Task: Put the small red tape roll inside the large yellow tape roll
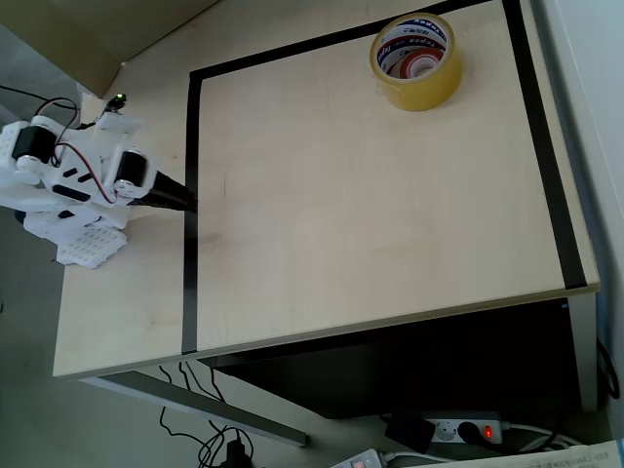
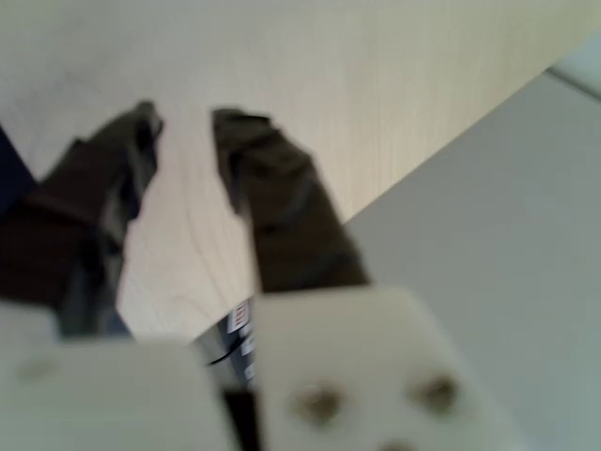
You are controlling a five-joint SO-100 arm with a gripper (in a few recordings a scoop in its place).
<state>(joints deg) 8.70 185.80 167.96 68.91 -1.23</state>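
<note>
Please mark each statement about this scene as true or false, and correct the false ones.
1. The small red tape roll lies inside the large yellow tape roll. True.
2. The yellow roll stands at the centre of the table. False: in the overhead view it sits near the table's top right corner.
3. The hand holds the red roll. False: in the wrist view its fingers are apart with nothing between them.
4. Black tape lines frame the work area. True.
</note>
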